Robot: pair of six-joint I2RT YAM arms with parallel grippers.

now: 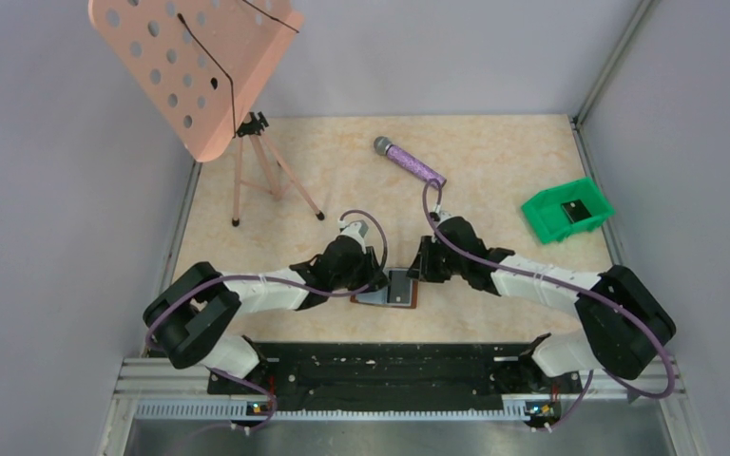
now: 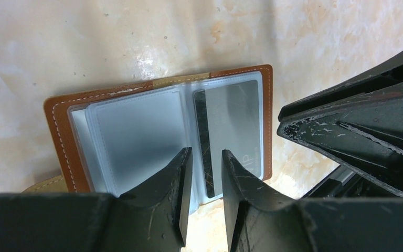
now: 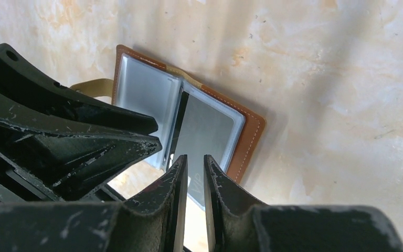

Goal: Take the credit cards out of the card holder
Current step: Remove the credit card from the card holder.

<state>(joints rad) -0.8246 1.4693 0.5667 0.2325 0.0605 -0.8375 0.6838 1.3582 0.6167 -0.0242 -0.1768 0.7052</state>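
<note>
Left claw (image 2: pixel 205 155) and right claw (image 3: pixel 195 159) sit narrowly parted above the far part of the open card holder (image 2: pixel 136 131), grip unclear; one card (image 2: pixel 236 121) lies inside its sleeve, so none seems fully removed yet.

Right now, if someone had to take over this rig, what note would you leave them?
The left gripper has its jaws a narrow gap apart over the holder's far half, by the fold; I cannot tell if it grips.
The right gripper has its jaws nearly closed above the holder's far right part; the grip is unclear.
The holder lies open on the table between the arms.
The card sits in one sleeve, no end past the holder's edge; the other sleeve looks empty.
The bin holds a dark flat item, possibly a card already removed.
Done: holder open. Left: pull this card free.
</note>
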